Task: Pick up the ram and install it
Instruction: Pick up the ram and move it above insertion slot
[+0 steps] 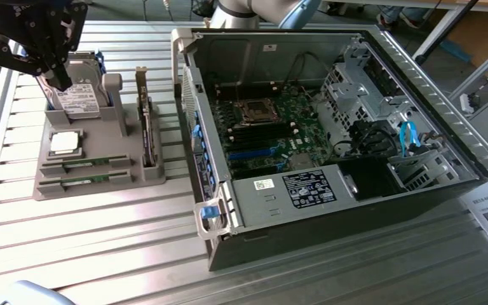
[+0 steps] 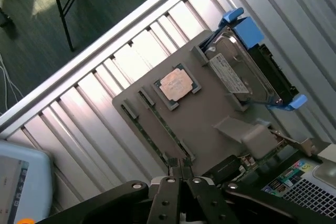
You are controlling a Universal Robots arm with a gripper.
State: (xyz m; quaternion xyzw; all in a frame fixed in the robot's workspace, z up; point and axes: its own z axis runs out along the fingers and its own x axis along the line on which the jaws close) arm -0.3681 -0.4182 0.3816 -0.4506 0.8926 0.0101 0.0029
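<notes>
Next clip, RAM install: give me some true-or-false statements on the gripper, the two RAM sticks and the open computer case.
1. The black gripper is shut and holds nothing. True.
2. Both narrow green RAM sticks lie in the gray plastic holder. True.
3. The silver boxy hard drive sits inside the dark metal computer case. False: it stands in the holder.
4. That case has its side closed. False: it is open, with its green motherboard showing.
5. A square silver processor chip lies on the holder between the hard drive and the RAM sticks. True.
</notes>
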